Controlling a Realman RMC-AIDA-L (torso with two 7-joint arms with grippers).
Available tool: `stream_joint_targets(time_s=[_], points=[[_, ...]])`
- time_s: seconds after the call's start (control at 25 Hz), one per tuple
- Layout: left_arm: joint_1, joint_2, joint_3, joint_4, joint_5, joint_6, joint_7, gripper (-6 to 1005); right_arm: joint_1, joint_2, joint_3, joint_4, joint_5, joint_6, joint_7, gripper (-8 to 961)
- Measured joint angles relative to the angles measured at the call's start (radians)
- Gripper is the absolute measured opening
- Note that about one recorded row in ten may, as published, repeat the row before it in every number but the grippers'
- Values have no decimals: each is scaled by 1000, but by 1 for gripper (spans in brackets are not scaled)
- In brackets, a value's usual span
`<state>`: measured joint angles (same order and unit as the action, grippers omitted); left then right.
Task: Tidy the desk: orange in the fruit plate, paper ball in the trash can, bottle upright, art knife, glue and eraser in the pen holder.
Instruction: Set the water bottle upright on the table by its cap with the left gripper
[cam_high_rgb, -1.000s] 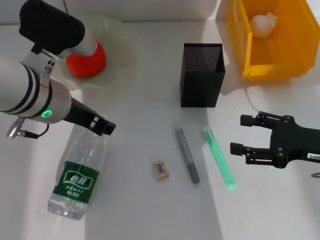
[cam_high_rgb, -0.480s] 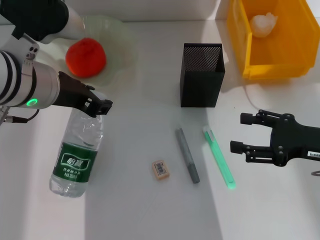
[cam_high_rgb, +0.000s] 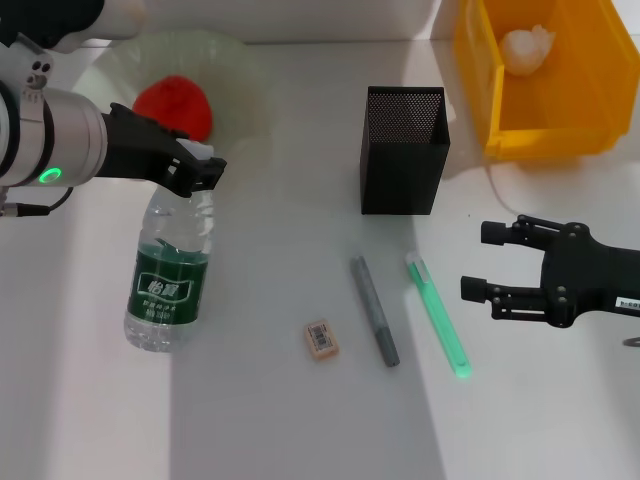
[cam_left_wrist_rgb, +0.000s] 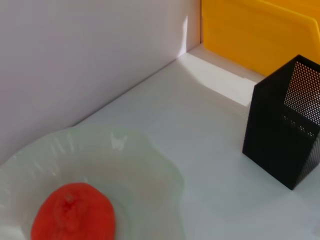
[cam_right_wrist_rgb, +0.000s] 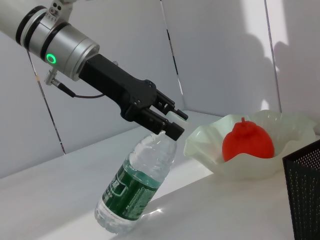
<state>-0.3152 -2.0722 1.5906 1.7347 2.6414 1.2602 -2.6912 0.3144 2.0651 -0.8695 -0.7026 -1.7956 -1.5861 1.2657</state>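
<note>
Head view looks steeply down on the bench (cam_high_rgb: 300, 420); both wrist views sit low, sharing the fruit plate (cam_left_wrist_rgb: 150, 170) and pen holder (cam_right_wrist_rgb: 305, 190).

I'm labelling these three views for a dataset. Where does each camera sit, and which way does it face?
Head: above, facing down at the desk; shows left gripper on the tilted bottle and right gripper open.
Left wrist: faces the fruit plate, orange, pen holder; no robot body shown.
Right wrist: low, facing across at the left gripper and bottle.
All three show the orange.

I count one bottle (cam_high_rgb: 170, 272), orange (cam_high_rgb: 173, 104), plate (cam_high_rgb: 245, 95), holder (cam_high_rgb: 403, 150), bin (cam_high_rgb: 560, 115), paper ball (cam_high_rgb: 527, 45), eraser (cam_high_rgb: 321, 338), grey pen (cam_high_rgb: 374, 310), green knife (cam_high_rgb: 438, 313).
</note>
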Motion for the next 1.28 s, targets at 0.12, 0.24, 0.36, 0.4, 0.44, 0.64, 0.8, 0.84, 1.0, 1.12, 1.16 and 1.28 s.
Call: stream_joint_targets(time_s=[0.12, 0.24, 0.36, 0.4, 0.44, 0.64, 0.8, 0.84, 1.0, 1.12, 1.16, 1.28], points=[[11, 0, -20, 7, -18, -19, 14, 481, 2, -1, 0, 0, 0, 1, 1, 832], [26, 1, -27, 24, -18, -26, 17, 481, 3, -2, 3, -1, 0, 1, 2, 831], [39, 1, -34, 38, -19, -29, 28, 481, 7, -3, 10, -2, 0, -1, 4, 831], [50, 0, -45, 48, -18, -33, 37, 481, 13, -5, 11, -3, -1, -1, 9, 831], [50, 0, -45, 48, -18, -33, 37, 481, 13, -5, 11, -3, -1, -1, 9, 831], [66, 0, -49, 63, -18, -47, 39, 481, 24, -9, 11, -4, -4, 0, 13, 831], [71, 0, -49, 76, -18, -55, 43, 481, 34, -10, 10, -4, -5, 6, 14, 831], [71, 0, -49, 76, -18, -55, 43, 482, 34, -10, 10, -4, -5, 6, 14, 831], [71, 1, -49, 84, -18, -55, 43, 482, 40, -12, 10, -4, -5, 13, 14, 832], [71, 1, -49, 88, -18, -52, 43, 482, 43, -14, 10, -4, -5, 14, 14, 832], [71, 1, -49, 88, -18, -52, 43, 482, 43, -14, 10, -4, -5, 14, 14, 832], [71, 0, -46, 98, -18, -52, 42, 481, 49, -20, 10, 1, -5, 18, 14, 832]])
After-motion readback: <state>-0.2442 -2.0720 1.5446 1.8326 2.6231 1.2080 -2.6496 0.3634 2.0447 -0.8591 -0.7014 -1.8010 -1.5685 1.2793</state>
